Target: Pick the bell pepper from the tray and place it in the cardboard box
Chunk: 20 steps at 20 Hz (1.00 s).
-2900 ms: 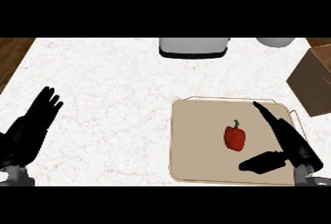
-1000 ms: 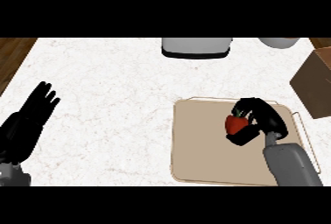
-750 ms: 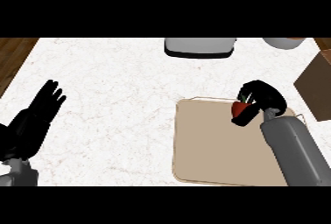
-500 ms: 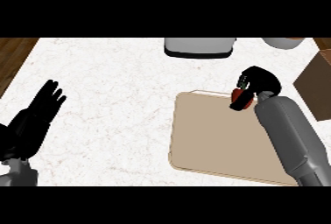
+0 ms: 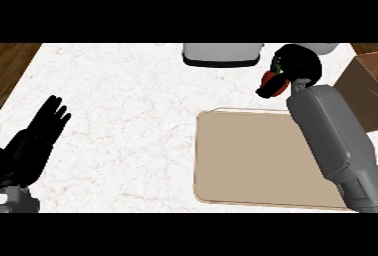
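Observation:
A red bell pepper [image 5: 275, 83] with a green stem is held above the counter, beyond the far edge of the beige tray [image 5: 251, 160]. My right hand [image 5: 297, 65] is shut on it, fingers curled over its top, the grey forearm stretching across the tray's right side. The brown cardboard box [image 5: 362, 82] shows at the right edge, just right of the hand. My left hand [image 5: 37, 137] rests open at the lower left, fingers up.
A grey appliance or container [image 5: 223, 54] stands at the counter's far edge, left of the raised pepper. A pale round object [image 5: 328, 47] peeks out behind the hand. Dark wood [image 5: 15, 60] borders the white marble counter on the left.
My right hand closed on the pepper, lifted it off the tray and carried it away from me and rightward toward the box. The tray now lies bare. The left hand stayed put.

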Each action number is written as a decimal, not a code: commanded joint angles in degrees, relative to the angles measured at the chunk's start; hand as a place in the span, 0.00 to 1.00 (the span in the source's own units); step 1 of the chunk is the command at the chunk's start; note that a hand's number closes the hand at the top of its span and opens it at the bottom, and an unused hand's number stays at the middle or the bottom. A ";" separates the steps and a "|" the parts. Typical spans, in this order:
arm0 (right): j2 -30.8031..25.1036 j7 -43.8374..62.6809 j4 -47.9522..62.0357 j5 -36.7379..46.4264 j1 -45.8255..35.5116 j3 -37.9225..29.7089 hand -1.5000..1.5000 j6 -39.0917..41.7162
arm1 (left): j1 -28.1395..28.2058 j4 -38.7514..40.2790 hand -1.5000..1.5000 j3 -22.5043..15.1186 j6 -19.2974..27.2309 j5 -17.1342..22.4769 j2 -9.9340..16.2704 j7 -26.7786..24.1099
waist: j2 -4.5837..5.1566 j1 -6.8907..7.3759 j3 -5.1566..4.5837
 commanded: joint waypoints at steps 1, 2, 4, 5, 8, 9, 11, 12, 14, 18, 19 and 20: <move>-2.20 2.42 -7.92 1.32 -3.56 0.01 1.00 0.56 | 0.37 0.60 0.50 1.30 0.20 1.01 -0.12 -0.23 | -0.35 -0.73 -0.03; -1.97 4.53 -9.64 1.99 -4.67 0.28 1.00 1.30 | 1.92 2.36 0.50 0.28 -0.54 -1.09 -0.57 -3.75 | -0.31 -0.78 -0.06; -2.13 7.78 -11.95 4.04 -4.73 0.12 1.00 -0.59 | 2.77 -0.12 0.50 0.14 0.10 -0.41 -1.43 -2.73 | -0.29 -0.51 -0.02; -1.88 10.25 -13.56 4.97 -7.08 0.29 1.00 -0.15 | 1.65 -1.79 0.50 0.34 -0.04 -0.03 0.47 1.12 | -0.41 -0.49 -0.01; -4.22 14.80 -18.61 7.26 -5.69 -0.63 1.00 0.46 | 0.19 -2.14 0.50 -0.52 1.34 -0.14 -1.16 1.39 | -0.32 -0.87 0.01; -6.36 16.48 -19.32 7.25 -8.04 -2.23 1.00 2.58 | 0.53 0.24 0.50 2.25 -1.39 1.87 1.84 0.88 | -0.34 -0.92 -0.03; -7.88 16.74 -23.91 5.73 -5.27 -4.36 1.00 3.98 | 2.93 -5.14 0.50 0.07 0.26 0.01 0.34 2.43 | -0.42 -0.71 0.03; -8.57 16.50 -22.15 7.44 -4.71 -4.75 1.00 1.43 | 5.21 -3.45 0.50 0.21 -0.92 0.02 -0.39 -0.35 | -0.18 -0.31 0.01; -11.02 17.45 -24.51 7.42 -5.31 -5.75 1.00 5.14 | -1.19 2.76 0.50 0.08 1.19 -1.21 -1.19 -1.65 | -0.09 -1.08 -0.02; -12.82 14.42 -17.68 8.22 -5.93 -9.30 1.00 1.12 | 0.63 -2.07 0.50 0.22 1.22 -0.16 -0.83 1.44 | 0.09 0.05 0.02; -14.19 13.10 -20.07 6.95 -4.02 -10.17 1.00 2.48 | -0.93 -1.35 0.50 -1.43 2.06 -1.67 -1.61 1.59 | 0.04 -0.34 0.02; -14.50 14.19 -20.74 7.33 -4.04 -9.65 1.00 5.32 | -0.29 0.97 0.50 1.45 -0.86 0.67 0.92 0.30 | 0.02 -0.31 0.00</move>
